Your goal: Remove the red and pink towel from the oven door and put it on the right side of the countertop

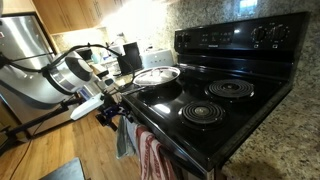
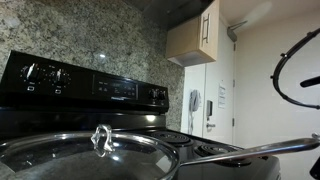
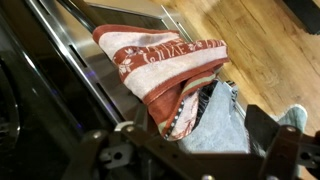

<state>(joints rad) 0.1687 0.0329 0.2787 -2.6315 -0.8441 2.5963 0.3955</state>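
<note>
The red and pink towel [image 3: 160,62] hangs folded over the oven door's bar handle [image 3: 75,55], next to a grey-blue towel [image 3: 215,120]. In an exterior view the red and pink towel [image 1: 152,156] hangs at the stove's front edge, with the grey-blue towel [image 1: 125,140] beside it. My gripper [image 1: 108,108] is at the handle by the towels. In the wrist view my gripper [image 3: 195,150] is open, its fingers on either side of the grey-blue towel and the red towel's lower fold, gripping nothing. The granite countertop [image 1: 288,135] lies beside the stove.
A steel pan with a glass lid [image 1: 157,76] sits on the black stovetop [image 1: 215,100]; it fills the near view [image 2: 90,150]. A stainless fridge [image 1: 25,40] stands behind the arm. There is wood floor [image 3: 270,50] below the door.
</note>
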